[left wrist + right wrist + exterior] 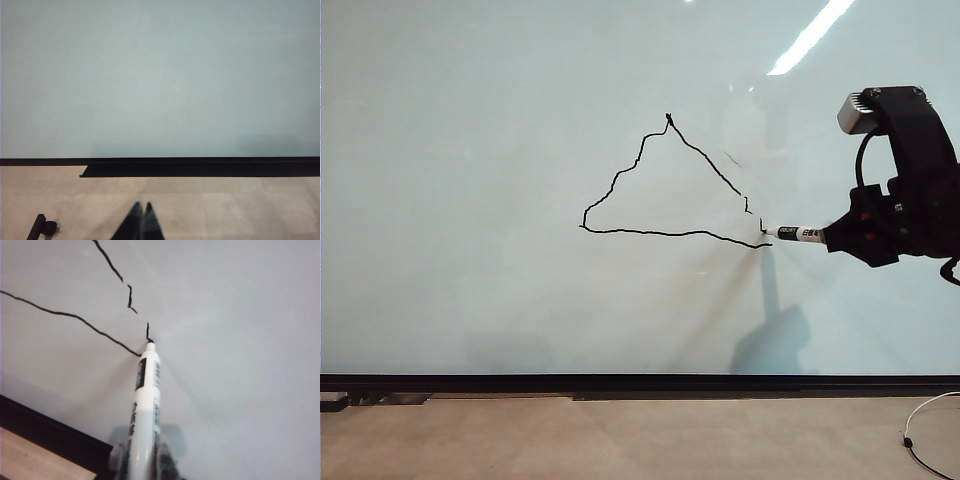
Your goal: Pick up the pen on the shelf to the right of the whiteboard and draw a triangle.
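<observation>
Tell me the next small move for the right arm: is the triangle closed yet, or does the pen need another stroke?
Probably one more short stroke. The right gripper holds the pen with its tip at the triangle's lower right corner on the whiteboard. The right side still shows small gaps just above the tip, but I would drag the tip down to join the bottom line. The left gripper sits shut, away from the drawing.

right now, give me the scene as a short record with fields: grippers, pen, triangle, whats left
right gripper: right of the drawing, shut on the pen
pen: tip at the triangle's lower right corner, against the whiteboard
triangle: wobbly black outline, small gap in the right side near the bottom corner
left gripper: low by the table in front of the board, shut, holding nothing
what's left: close the gap
</observation>
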{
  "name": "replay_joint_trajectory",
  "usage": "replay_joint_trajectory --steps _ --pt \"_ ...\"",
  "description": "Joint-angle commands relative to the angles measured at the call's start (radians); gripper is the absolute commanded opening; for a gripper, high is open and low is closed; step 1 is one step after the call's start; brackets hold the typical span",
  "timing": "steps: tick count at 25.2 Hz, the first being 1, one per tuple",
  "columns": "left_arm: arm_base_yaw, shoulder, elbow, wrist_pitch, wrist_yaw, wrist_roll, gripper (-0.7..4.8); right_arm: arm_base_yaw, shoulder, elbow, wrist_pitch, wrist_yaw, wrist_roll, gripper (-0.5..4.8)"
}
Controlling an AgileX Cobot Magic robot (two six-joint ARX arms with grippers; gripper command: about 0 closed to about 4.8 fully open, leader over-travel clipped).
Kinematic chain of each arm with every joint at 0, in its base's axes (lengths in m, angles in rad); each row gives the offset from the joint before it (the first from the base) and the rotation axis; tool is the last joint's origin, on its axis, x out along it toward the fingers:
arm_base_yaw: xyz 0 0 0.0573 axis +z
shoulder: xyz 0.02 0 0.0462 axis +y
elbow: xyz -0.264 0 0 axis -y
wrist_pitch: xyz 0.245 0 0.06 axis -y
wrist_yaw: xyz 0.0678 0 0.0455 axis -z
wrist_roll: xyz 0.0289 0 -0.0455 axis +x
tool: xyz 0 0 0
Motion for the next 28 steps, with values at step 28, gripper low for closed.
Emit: replay_joint_trajectory --steps 28 --pt "0.0 0.0 0.003 0.006 0.004 0.0 -0.05 -0.017 0.005 -0.116 0.196 -0.013 0.049 -0.04"
